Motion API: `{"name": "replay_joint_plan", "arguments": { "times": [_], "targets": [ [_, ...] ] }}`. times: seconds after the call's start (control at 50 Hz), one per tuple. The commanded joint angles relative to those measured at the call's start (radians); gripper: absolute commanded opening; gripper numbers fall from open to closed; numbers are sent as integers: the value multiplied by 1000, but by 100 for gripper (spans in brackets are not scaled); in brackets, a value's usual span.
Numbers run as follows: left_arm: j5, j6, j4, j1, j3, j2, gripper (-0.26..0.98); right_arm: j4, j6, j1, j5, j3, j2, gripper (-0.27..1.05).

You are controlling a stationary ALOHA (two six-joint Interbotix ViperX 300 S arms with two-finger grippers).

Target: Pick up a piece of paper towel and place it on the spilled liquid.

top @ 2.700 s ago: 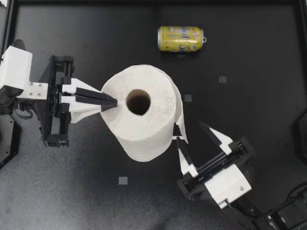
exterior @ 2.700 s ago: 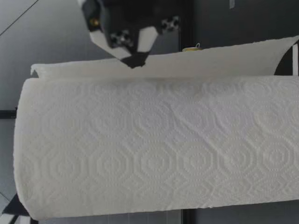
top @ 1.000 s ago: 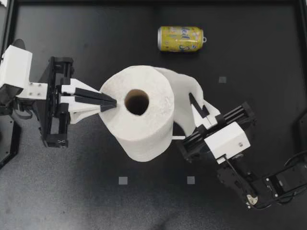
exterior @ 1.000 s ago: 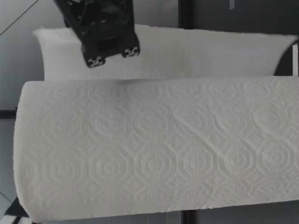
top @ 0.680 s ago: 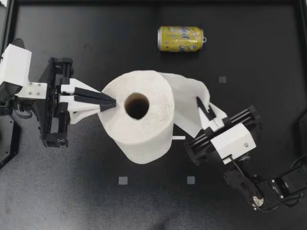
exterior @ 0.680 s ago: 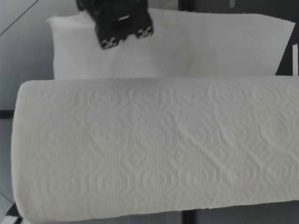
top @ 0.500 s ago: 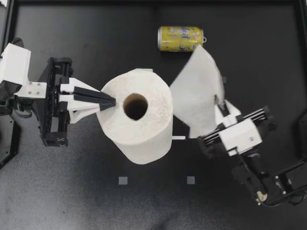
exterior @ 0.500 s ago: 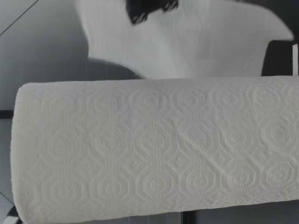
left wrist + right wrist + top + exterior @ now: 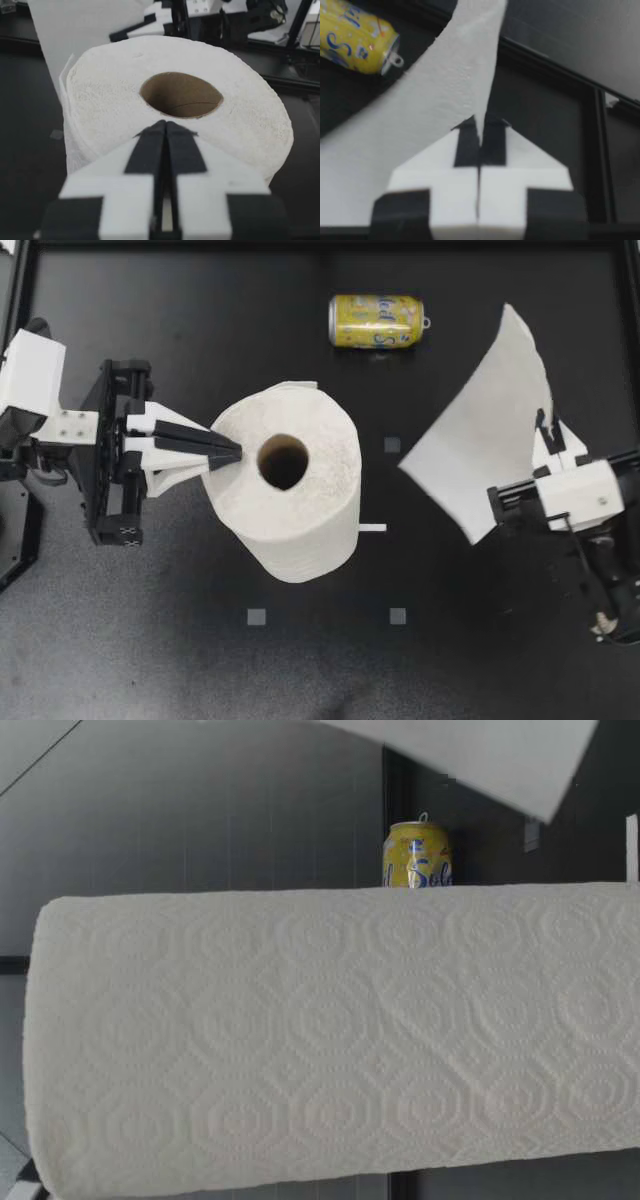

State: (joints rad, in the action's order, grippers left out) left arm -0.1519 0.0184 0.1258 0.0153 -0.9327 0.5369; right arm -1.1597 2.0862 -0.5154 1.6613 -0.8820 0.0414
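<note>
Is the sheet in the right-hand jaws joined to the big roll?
No, the sheet hangs apart from the roll, with bare table showing between them from above.

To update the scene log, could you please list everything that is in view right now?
paper towel roll: one, white, upright mid-table
torn sheet: one, white, held off the table, apart from the roll
can: one, yellow, lying on its side, apart from the roll
square markers: three visible, grey, flat on the table
strip: one, white, beside the roll's base
table: one, black
left gripper: one, black and white, shut, tips on the roll's top
right gripper: one, black and white, shut on the torn sheet
</note>
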Motion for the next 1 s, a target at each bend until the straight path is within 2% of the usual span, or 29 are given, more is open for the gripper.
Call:
{"name": "replay_joint_plan", "arguments": {
  "times": [0.0, 0.14, 0.34, 0.54, 0.86, 0.98],
  "targets": [
    [26, 0, 2, 3, -8, -29, 1, -31, 0, 3, -38, -3, 51, -13],
    [18, 2, 2, 3, -6, -29, 1, -83, 5, 72, -204, -48, 107, -13],
    [12, 3, 2, 5, -8, -28, 1, -156, 6, 236, -400, -124, 189, -13],
    [3, 5, 2, 3, -9, -26, 1, -253, 3, 402, -511, -176, 252, -13],
    [-9, 5, 3, 3, -6, -26, 1, -422, -2, 719, -744, -186, 236, -13],
    [-11, 5, 5, 3, -9, -28, 1, -488, 0, 799, -795, -172, 209, -13]
  ]
}}
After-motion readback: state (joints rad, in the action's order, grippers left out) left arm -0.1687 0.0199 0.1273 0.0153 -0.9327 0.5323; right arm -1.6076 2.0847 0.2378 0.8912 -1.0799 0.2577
